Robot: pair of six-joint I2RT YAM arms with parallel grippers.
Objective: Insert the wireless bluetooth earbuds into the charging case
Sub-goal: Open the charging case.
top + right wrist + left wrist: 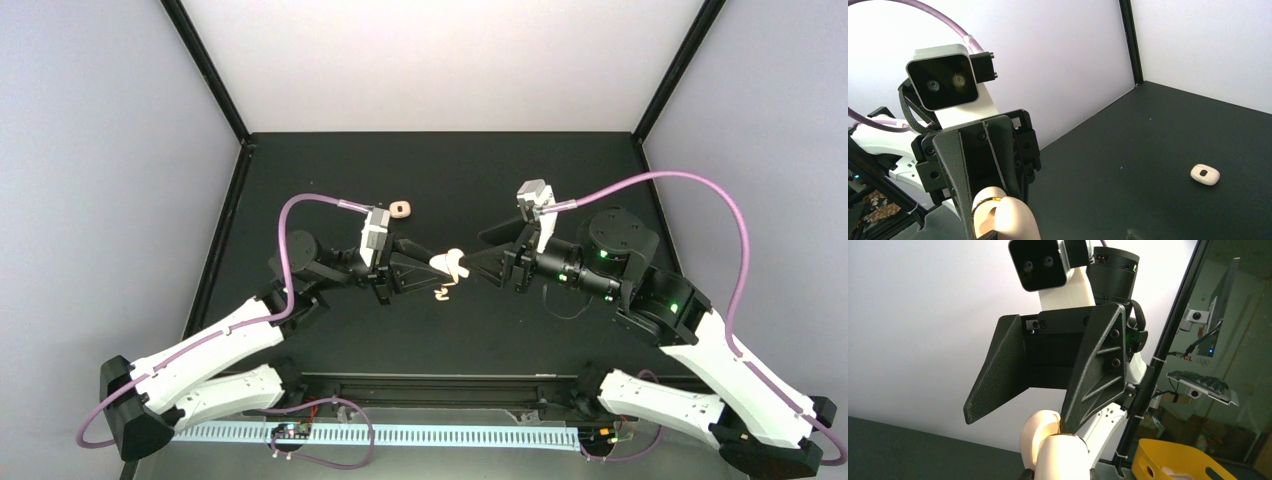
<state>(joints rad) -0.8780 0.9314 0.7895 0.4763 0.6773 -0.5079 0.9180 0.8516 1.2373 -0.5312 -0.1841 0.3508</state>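
My left pincer (pixel 430 266) is pressed tight on the open case (pixel 447 262), raised, it seems, above the table (pixel 330 170) at mid-scene. My right pincer (pixel 479 263) faces it from 3 o'clock, jaws spread, one fingertip at the case and perhaps touching it (I see nothing between the jaws). A loose earbud (pixel 443 293) lies on the table just at 6 o'clock of the case. A pale piece (pixel 1205 174), likely another bud, sits well apart at 11 o'clock.

As I judge it, the step is opening the case's lid with my right fingertip; next comes fetching a bud and seating it. To do that well:
- Hold the left arm steady, with the case mouth turned toward the right pincer.
- Pinch the bud by its body so the stem points free.
- Line the stem up with its well and press lightly.
- Let go before drawing back, lest the tiny thing cling to a finger.
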